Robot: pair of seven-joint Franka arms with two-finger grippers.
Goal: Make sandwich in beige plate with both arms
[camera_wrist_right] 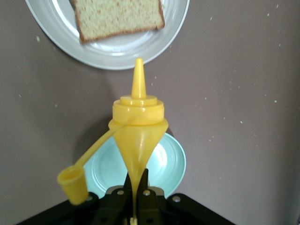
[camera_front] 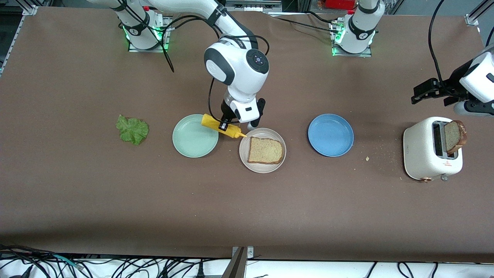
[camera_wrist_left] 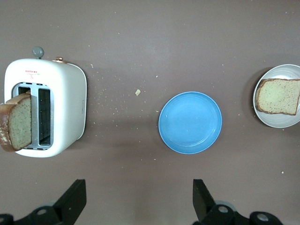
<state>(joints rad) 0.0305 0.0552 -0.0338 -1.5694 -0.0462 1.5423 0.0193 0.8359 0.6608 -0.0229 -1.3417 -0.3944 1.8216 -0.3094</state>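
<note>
The toaster [camera_front: 431, 148] stands at the left arm's end of the table with a bread slice [camera_front: 454, 136] sticking up from its slot. The left gripper [camera_front: 426, 92] hangs over the table beside it, fingers spread and empty. The beige plate [camera_front: 262, 165] carries one bread slice [camera_front: 265, 150]. The right gripper [camera_front: 225, 126], clenched on a yellow squeeze bottle [camera_front: 222, 126], tilts its nozzle over the plate's rim. A lettuce leaf [camera_front: 132, 129] lies toward the right arm's end.

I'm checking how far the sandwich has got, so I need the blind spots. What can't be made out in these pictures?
- Mustard on the bread slice: none discernible, any view.
- Toaster slots: front and left wrist views, insides dark; the toast hides one.
- Yellow squeeze bottle body: right wrist view, pinched by the shut right gripper.
- Lettuce leaf: front view only.
</note>
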